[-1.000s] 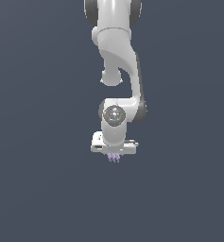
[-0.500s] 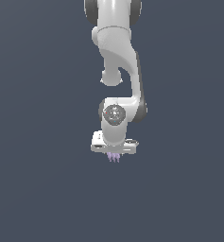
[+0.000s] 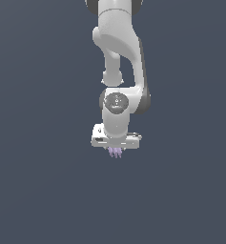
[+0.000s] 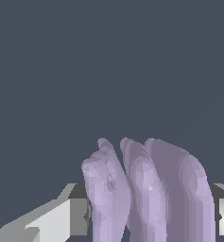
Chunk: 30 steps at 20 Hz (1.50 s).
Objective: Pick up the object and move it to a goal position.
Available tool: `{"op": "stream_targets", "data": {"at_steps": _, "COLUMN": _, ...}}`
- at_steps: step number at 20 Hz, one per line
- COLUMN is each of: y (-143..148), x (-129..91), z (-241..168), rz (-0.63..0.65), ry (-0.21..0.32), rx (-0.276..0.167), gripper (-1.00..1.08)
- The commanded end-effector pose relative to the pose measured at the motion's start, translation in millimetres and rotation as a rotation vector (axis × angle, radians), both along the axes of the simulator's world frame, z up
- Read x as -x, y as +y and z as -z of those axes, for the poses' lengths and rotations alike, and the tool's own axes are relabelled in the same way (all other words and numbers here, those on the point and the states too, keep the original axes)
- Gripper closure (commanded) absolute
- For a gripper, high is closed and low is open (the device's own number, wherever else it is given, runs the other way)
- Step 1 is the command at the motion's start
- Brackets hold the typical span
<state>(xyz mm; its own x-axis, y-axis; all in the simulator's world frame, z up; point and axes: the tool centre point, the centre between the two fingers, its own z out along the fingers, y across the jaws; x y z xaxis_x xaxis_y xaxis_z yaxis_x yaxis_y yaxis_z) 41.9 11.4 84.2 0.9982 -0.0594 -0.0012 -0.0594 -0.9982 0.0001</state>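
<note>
Since a second ago, arm and load have risen slightly in the exterior view, with the grip unchanged. Hanging straight down from the white Panda arm (image 3: 118, 57), the gripper (image 3: 116, 148) has its fingers (image 4: 56, 218) closed on the object (image 3: 116, 152), a pale lilac piece of three pointed ridges side by side. Its tips jut out beyond the fingers; the wrist view shows the ridges (image 4: 146, 194) wedged between both fingers against plain dark background.
</note>
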Motion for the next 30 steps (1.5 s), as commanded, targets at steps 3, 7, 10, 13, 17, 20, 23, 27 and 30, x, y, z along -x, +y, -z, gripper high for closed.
{"op": "stream_targets", "data": {"at_steps": 3, "y": 2, "x": 9, "z": -37, "rz": 0.000, "ry": -0.001, "rx": 0.000, "gripper": 1.08}}
{"op": "stream_targets", "data": {"at_steps": 7, "y": 4, "x": 20, "z": -78, "rz": 0.000, "ry": -0.001, "rx": 0.000, "gripper": 1.08}}
{"op": "stream_targets", "data": {"at_steps": 10, "y": 5, "x": 28, "z": -112, "rz": 0.000, "ry": -0.001, "rx": 0.000, "gripper": 1.08}}
{"op": "stream_targets", "data": {"at_steps": 13, "y": 7, "x": 36, "z": -142, "rz": 0.000, "ry": -0.001, "rx": 0.000, "gripper": 1.08}}
{"op": "stream_targets", "data": {"at_steps": 17, "y": 9, "x": 43, "z": -177, "rz": 0.000, "ry": -0.001, "rx": 0.000, "gripper": 1.08}}
{"op": "stream_targets", "data": {"at_steps": 20, "y": 10, "x": 48, "z": -198, "rz": 0.000, "ry": -0.001, "rx": 0.000, "gripper": 1.08}}
{"op": "stream_targets", "data": {"at_steps": 23, "y": 10, "x": 51, "z": -214, "rz": 0.000, "ry": -0.001, "rx": 0.000, "gripper": 1.08}}
{"op": "stream_targets", "data": {"at_steps": 27, "y": 11, "x": 53, "z": -226, "rz": 0.000, "ry": -0.001, "rx": 0.000, "gripper": 1.08}}
{"op": "stream_targets", "data": {"at_steps": 30, "y": 11, "x": 53, "z": -228, "rz": 0.000, "ry": -0.001, "rx": 0.000, "gripper": 1.08}}
